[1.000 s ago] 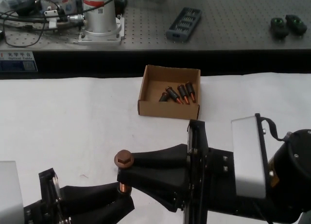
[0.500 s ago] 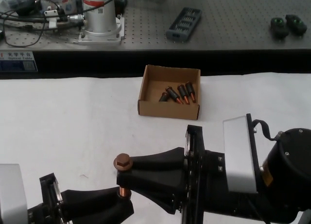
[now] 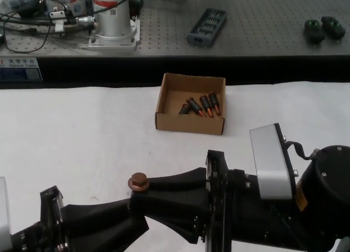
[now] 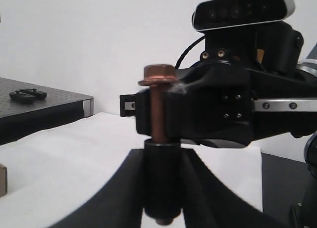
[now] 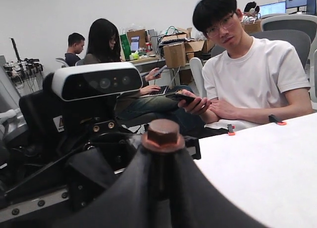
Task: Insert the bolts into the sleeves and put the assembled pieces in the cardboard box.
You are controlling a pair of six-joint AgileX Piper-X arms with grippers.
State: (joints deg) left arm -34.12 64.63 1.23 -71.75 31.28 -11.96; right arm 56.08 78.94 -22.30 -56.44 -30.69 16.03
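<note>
Cardboard box (image 3: 188, 124) w/ 4 assembled pcs (image 3: 200, 105); bolt (image 4: 159, 104) partway in sleeve (image 4: 161, 181)

Bolt (image 3: 138, 181) pushed down into the sleeve (image 4: 162, 181)
At the lower left of the high view, the left gripper (image 3: 135, 222) and right gripper (image 3: 139, 194) have closed up on each other, covering the copper shank that showed between them. The bolt's head sits slightly lower, and the right arm's white camera (image 3: 268, 162) has slid left.

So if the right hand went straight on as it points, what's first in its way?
Probably the left hand, facing the right hand and gripping the sleeve under the bolt; depth unclear.
</note>
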